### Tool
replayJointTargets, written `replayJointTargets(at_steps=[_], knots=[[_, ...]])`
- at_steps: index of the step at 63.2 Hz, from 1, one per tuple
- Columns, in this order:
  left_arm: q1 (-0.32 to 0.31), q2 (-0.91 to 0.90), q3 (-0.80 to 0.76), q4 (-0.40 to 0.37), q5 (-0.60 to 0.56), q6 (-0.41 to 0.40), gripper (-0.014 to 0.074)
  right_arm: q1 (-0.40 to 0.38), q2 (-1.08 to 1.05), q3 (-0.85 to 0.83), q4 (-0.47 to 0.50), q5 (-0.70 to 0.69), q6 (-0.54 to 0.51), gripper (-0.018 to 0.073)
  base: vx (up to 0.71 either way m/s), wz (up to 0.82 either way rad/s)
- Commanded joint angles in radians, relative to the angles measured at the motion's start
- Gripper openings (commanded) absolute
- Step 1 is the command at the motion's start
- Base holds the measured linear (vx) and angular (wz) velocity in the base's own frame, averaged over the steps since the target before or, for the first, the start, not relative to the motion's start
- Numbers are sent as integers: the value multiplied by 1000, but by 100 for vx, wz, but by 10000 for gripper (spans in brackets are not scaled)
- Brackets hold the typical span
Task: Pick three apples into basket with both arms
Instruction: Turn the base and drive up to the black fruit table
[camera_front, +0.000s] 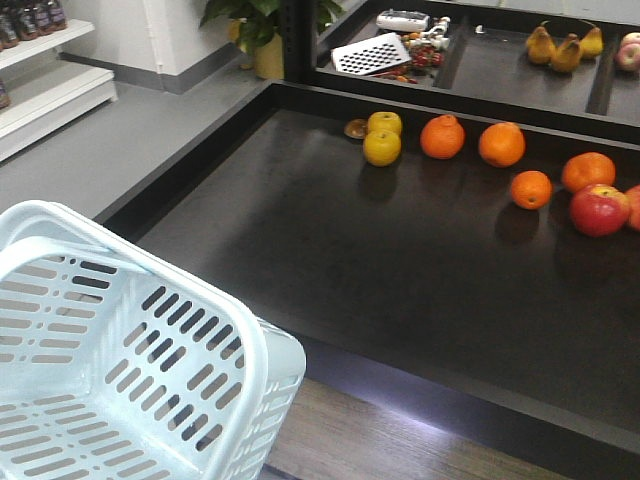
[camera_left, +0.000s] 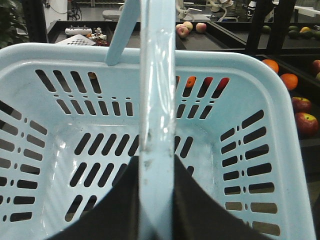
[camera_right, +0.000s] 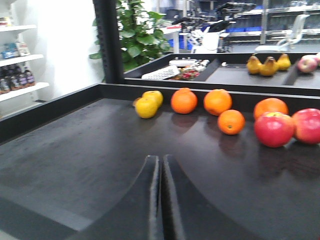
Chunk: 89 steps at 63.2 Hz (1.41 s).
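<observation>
One dark bench carried the fruit. At its near left corner the basket was held with nothing in it, the left gripper clenched on its handle. Red apples lay toward the right edge, near the oranges. The right gripper was closed on nothing. The first pick seemed not yet begun. The next move would need this gripper to open and reach an apple.

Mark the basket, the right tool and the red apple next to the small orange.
basket (camera_left: 225, 60), left wrist view, far rim.
right tool (camera_right: 160, 159), right wrist view, between the shut fingertips.
red apple (camera_right: 273, 129), right wrist view, front face.
</observation>
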Motion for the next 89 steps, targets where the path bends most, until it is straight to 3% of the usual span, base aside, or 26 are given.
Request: replayJointTargets(at_steps=[1,89], knots=[[1,12,-28,-21,-106,-6,-6,-7,-13,14,-10,-68,-5,-4,6,-25],[1,12,-28,-21,-106,-6,-6,-7,-13,14,-10,-68,-5,-4,8,-19]])
